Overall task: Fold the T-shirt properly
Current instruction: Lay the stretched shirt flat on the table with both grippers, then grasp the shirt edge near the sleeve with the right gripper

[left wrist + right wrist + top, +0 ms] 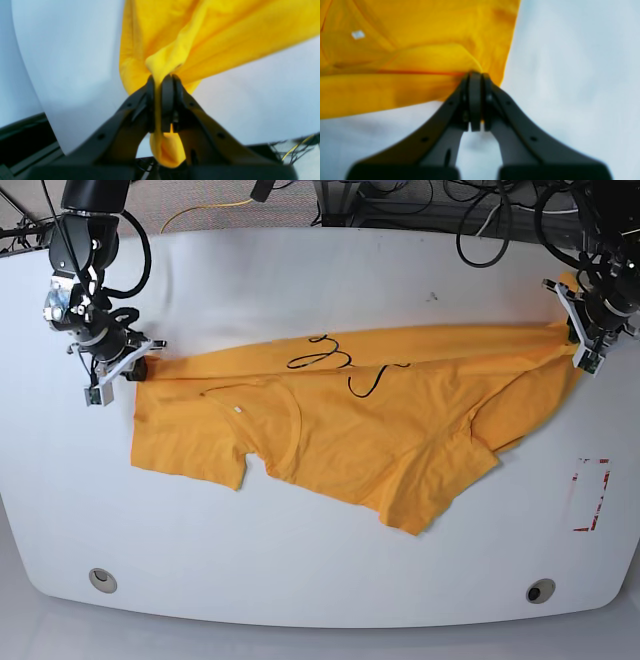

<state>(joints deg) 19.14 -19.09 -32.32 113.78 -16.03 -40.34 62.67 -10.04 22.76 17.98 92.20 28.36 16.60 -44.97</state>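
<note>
The left gripper (pixel 161 82) pinches a bunched fold of the T-shirt (pixel 340 430); the right gripper (pixel 475 75) clamps another edge. Between them the shirt stretches across the white table (pixel 300 570), black script (pixel 345 360) showing, white label (pixel 358 34) near the right gripper.

We see the T-shirt (pixel 330 430), orange-yellow and short-sleeved, spread across the white table and stretched taut along its upper edge between its two far corners. Black cursive script (pixel 345 360) shows near that edge, partly folded over. A small white label (pixel 358 34) sits inside. The lower part lies rumpled, one sleeve (pixel 190 450) flat at the left.
</note>
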